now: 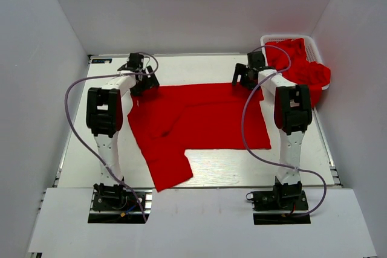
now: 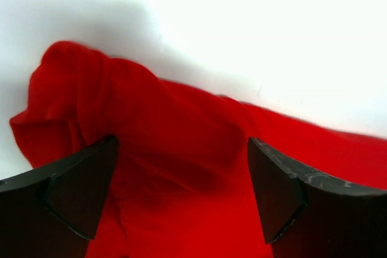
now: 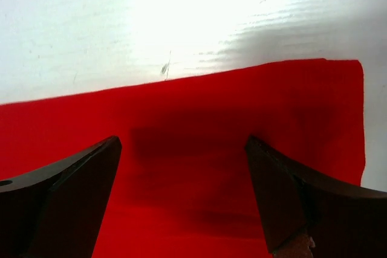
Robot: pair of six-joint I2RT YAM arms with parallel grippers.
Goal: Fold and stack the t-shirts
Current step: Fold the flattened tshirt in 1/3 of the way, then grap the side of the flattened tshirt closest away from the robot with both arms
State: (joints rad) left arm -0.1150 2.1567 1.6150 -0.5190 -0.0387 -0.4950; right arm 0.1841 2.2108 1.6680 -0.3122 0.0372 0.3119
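A red t-shirt (image 1: 199,122) lies spread on the white table, one part reaching toward the near edge. My left gripper (image 1: 146,83) hangs open over its far left corner. In the left wrist view the fabric (image 2: 163,143) bunches into a raised fold there, and the left gripper (image 2: 181,146) has nothing pinched in it. My right gripper (image 1: 245,78) stands open over the shirt's far right edge. Flat cloth (image 3: 199,119) lies below the right gripper (image 3: 181,143), with the shirt's corner to the right. More red t-shirts (image 1: 302,67) are heaped in a basket.
The white slotted basket (image 1: 287,38) stands at the table's far right corner, against the enclosure wall. Bare table (image 1: 254,164) shows in front of the shirt on the right. White walls close in the left, back and right sides.
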